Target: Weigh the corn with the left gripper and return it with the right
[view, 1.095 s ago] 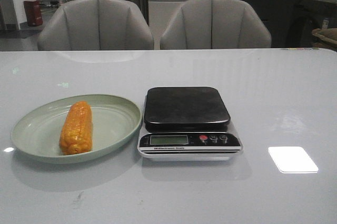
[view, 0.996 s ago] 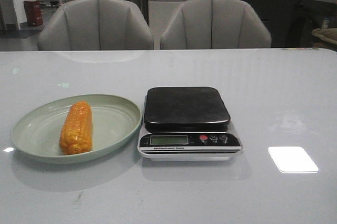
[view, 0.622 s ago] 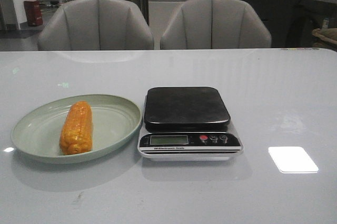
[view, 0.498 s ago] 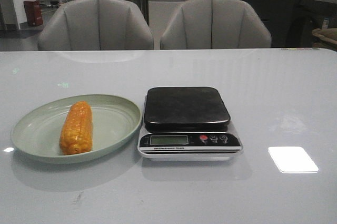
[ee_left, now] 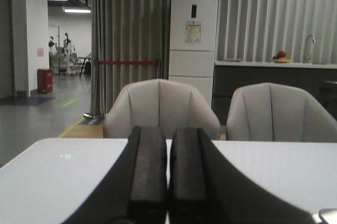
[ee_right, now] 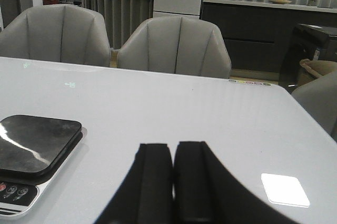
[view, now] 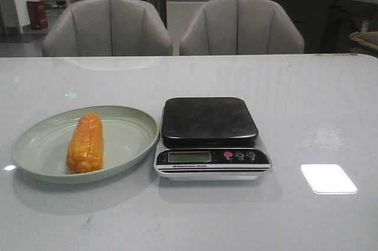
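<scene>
The orange-yellow corn (view: pixel 85 143) lies lengthwise in a pale green plate (view: pixel 35 144) at the table's left. Beside it on the right stands a kitchen scale (view: pixel 209 121) with a dark empty platform and a display strip in front; part of the scale (ee_right: pixel 34 145) also shows in the right wrist view. Neither arm appears in the front view. In the left wrist view my left gripper (ee_left: pixel 168 132) is shut with nothing between its fingers, pointing over the table toward the chairs. My right gripper (ee_right: pixel 173 147) is likewise shut and empty, to the right of the scale.
Two grey chairs (view: pixel 109 26) (view: pixel 241 25) stand behind the table's far edge. A bright light patch (view: pixel 328 178) reflects on the glossy tabletop at the right. A fridge (ee_left: pixel 193 34) and a counter stand farther back.
</scene>
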You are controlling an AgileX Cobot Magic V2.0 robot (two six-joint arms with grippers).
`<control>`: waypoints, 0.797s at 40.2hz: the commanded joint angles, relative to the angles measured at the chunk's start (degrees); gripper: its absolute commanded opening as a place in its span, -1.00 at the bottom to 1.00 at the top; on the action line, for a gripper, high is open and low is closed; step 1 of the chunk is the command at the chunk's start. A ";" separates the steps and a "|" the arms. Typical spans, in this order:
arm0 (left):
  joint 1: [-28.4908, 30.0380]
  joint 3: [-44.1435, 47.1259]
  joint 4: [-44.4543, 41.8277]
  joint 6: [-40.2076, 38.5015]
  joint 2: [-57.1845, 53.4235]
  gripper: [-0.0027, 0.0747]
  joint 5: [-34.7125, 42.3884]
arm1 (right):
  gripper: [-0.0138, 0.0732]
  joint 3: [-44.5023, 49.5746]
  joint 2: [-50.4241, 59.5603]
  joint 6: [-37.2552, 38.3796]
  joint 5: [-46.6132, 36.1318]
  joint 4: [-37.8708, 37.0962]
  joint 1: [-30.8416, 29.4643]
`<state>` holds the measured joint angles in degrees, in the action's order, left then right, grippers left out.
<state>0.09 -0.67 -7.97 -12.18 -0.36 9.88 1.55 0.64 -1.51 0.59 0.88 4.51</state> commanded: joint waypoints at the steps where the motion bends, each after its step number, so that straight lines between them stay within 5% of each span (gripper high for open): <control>1: -0.16 -5.28 0.00 -0.16 -0.56 -0.64 3.84 | -0.31 0.17 1.11 -0.04 -4.77 -0.88 -0.26; 16: -0.16 -26.35 2.57 -0.16 13.83 -0.64 -20.70 | -0.31 0.17 1.11 -0.04 -4.77 -0.88 -0.26; 32: -1.30 -26.37 3.44 -0.16 20.42 -0.64 -22.41 | -0.31 0.17 1.11 -0.04 -4.77 -0.88 -0.26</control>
<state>-0.39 -25.16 -4.72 -12.18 19.07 -15.59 1.55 0.64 -1.51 0.59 0.79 4.51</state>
